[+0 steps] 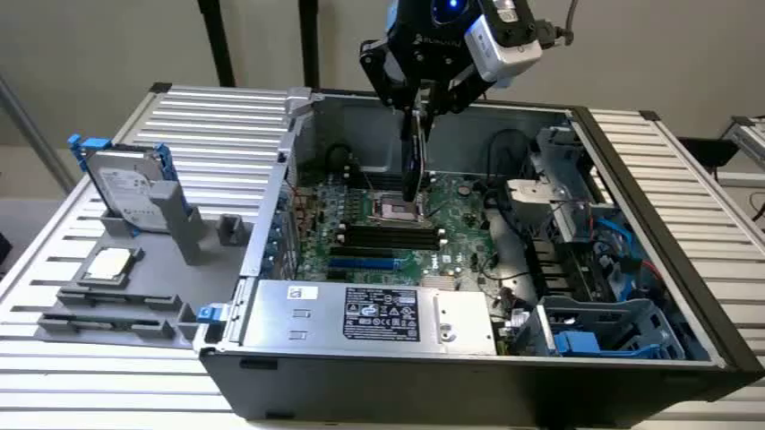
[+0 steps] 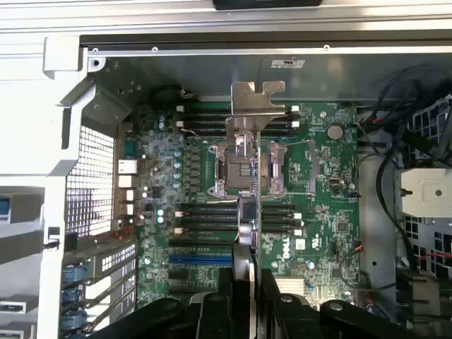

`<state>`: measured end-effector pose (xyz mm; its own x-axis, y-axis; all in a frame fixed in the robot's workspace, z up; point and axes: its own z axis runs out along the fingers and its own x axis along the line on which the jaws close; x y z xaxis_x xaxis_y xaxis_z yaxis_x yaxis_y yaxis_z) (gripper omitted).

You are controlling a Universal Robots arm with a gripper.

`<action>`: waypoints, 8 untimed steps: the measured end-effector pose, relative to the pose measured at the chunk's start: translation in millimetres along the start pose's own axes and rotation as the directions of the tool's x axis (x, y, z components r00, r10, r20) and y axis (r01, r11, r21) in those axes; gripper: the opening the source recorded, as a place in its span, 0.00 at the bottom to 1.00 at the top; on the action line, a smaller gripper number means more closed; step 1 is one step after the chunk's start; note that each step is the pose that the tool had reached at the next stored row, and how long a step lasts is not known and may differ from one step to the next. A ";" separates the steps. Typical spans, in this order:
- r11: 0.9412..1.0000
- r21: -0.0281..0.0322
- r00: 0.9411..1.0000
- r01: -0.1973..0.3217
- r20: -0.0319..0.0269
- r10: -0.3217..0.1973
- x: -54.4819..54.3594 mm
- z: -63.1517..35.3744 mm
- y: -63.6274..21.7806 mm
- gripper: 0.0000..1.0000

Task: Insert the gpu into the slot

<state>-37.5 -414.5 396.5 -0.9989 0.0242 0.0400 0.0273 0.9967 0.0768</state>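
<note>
My gripper (image 1: pixel 421 107) hangs over the open computer case (image 1: pixel 669 269), shut on the gpu (image 1: pixel 415 157), a thin black card held on edge and pointing down toward the motherboard (image 1: pixel 467 228). The card's lower end hovers just above the CPU socket (image 1: pixel 399 211), clear of the board. In the wrist view the gpu (image 2: pixel 246 219) appears edge-on between my black fingers (image 2: pixel 212 314), its silver bracket (image 2: pixel 258 99) at the far end. The long blue slot (image 2: pixel 201 259) and black slots lie beside the card's line; the blue slot (image 1: pixel 362 264) is nearer the case front.
A silver labelled power-supply box (image 1: pixel 371 313) fills the case front. Cables and a blue drive cage (image 1: pixel 597 336) crowd the exterior view's right. Outside the case, on the exterior view's left, a hard drive (image 1: pixel 129 193) stands in a grey fixture (image 1: pixel 120 305).
</note>
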 end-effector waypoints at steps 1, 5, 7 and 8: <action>1.000 0.000 1.000 0.000 0.000 0.000 0.0 0.0 0.0 0.26; 1.000 0.000 1.000 0.000 0.000 0.000 0.0 0.0 0.0 0.26; 1.000 0.000 1.000 0.000 0.000 0.000 0.0 0.0 0.0 0.26; 1.000 0.000 1.000 0.000 0.000 0.000 0.0 0.0 0.0 0.26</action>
<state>-37.5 -414.5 396.5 -0.9989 0.0243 0.0399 0.0273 0.9967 0.0768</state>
